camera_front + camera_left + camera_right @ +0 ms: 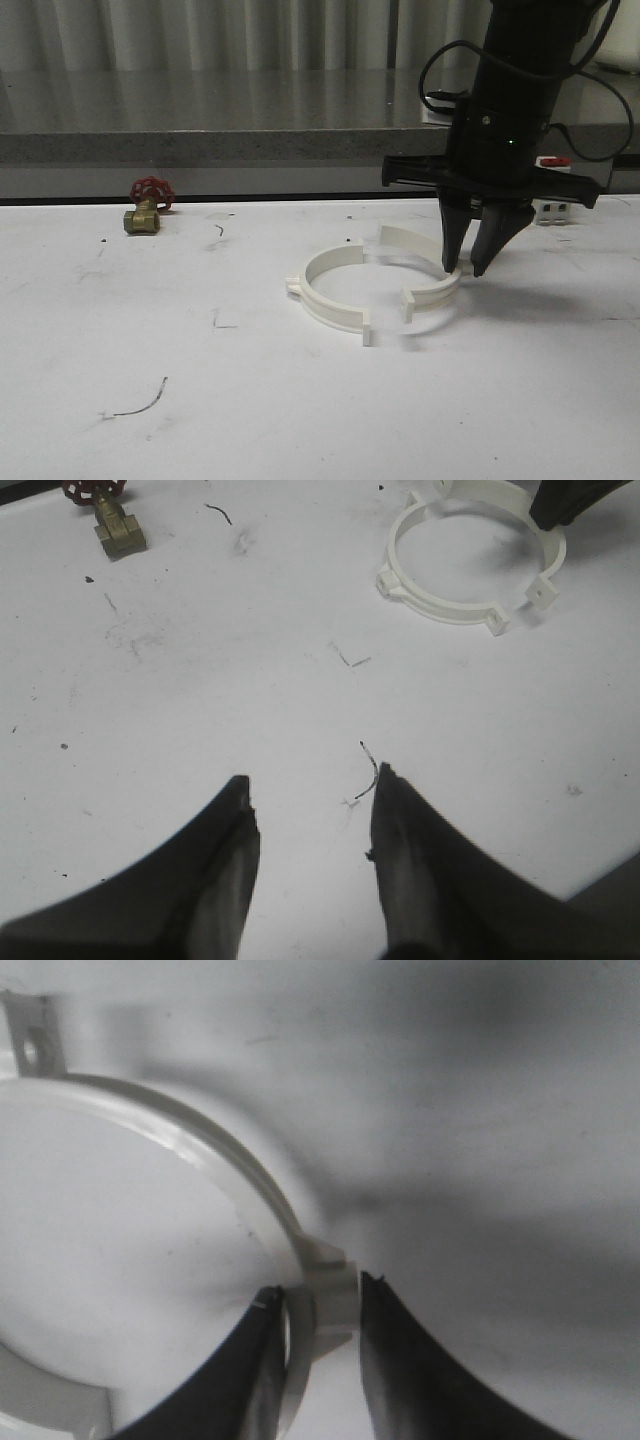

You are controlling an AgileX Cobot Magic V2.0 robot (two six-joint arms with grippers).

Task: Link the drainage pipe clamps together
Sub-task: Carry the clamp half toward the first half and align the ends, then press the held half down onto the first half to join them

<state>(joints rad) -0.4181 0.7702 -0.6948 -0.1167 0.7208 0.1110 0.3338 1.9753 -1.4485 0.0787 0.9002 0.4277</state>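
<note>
A small brass valve [142,220] with a red round handle [151,190] sits on the white table [120,330], far back on the left side. The table has little dark marks and a thin curved black scratch [140,402] near the front. Behind the table runs a gray stone ledge [200,145]. A white box with a red top [553,205] stands at the back right.

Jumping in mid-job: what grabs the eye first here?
The right tool stands out at mid-table, its fingers straddling the band of the right clamp half. The left clamp half lies beside it, ends not yet mated. A red-handled brass valve sits at the far left.
</note>
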